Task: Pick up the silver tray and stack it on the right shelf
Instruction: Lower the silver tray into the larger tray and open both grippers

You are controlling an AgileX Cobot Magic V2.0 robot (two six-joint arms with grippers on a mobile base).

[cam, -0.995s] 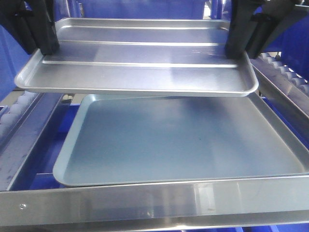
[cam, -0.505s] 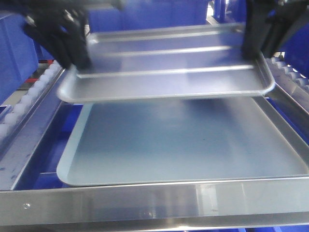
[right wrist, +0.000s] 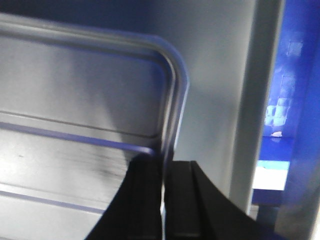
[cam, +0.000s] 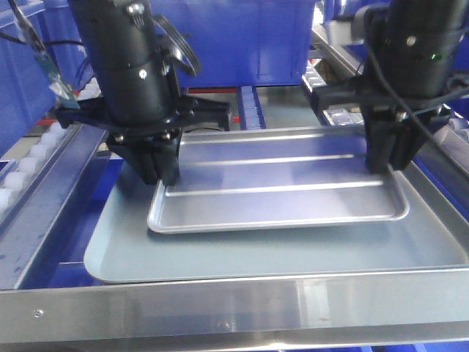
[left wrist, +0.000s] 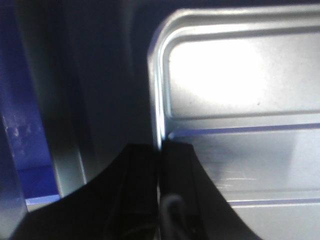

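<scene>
Right shelf (cam: 234,304): flat steel front bar across the bottom of the front view, white rollers (cam: 33,158) down the left side, tall blue crate (cam: 234,44) at the back behind both arms.

A larger matte grey tray (cam: 220,257) lies in the shelf lane. The silver tray (cam: 278,191) sits over its rear half, roughly square to it. It looks down on the grey tray or just above it; contact can't be confirmed.

Left gripper (cam: 157,174) pinches the silver tray's left rim, jaws narrow, with the rim running between the fingers in the left wrist view (left wrist: 161,165). Right gripper (cam: 386,163) does the same on the right rim, again visible between the fingers (right wrist: 164,180).

Risks:
- If the tray isn't seated, letting go drops it and it may skid forward on the smooth grey surface.
- One side opening before the other would pivot or skew the stack.
- The outer fingers reach down beside the rim, so pushing lower could press on or drag the grey tray.
- A finger snagging the rim on the way out would lift the tray again.

Room: there is a wide bare grey strip in front, up to the front bar. The left has a fair margin. The right is tighter, with that gripper near the grey tray's rim and the side rail. The crate is close behind, so straight up looks the freest exit.
</scene>
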